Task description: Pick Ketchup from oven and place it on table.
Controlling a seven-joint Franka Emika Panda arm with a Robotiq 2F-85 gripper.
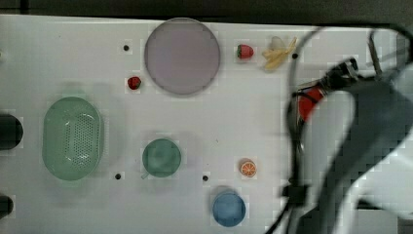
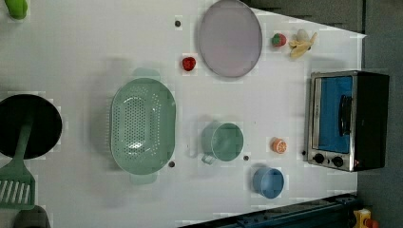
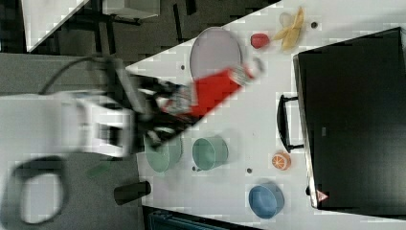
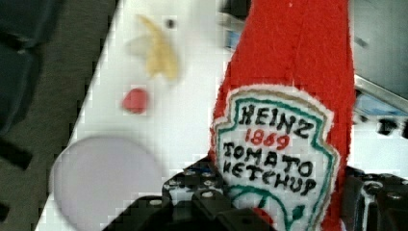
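- Clearly, the gripper [image 4: 269, 211] is clamped on the ketchup [image 4: 284, 96]; in the wrist view its dark jaws hug the bottle at the label, on both sides of it.
- In the right view, the ketchup [image 3: 215, 91] hangs in the air at frame centre, tilted, cap toward the upper right, above the table [image 3: 258, 124] and left of the oven [image 3: 354, 120].
- Risk: the bottle looks soft and fuzzy, like stitched felt, so a squeeze could let it sag or slide out during a swing.
- Risk: a low, slanted descent might clip the pale purple plate [image 3: 214, 51] or the green cup [image 3: 209, 152], both near its path.
- Textures: the label is embroidered white cloth with dark lettering; the plate is smooth, flat and round; the table is plain white with small dark holes.
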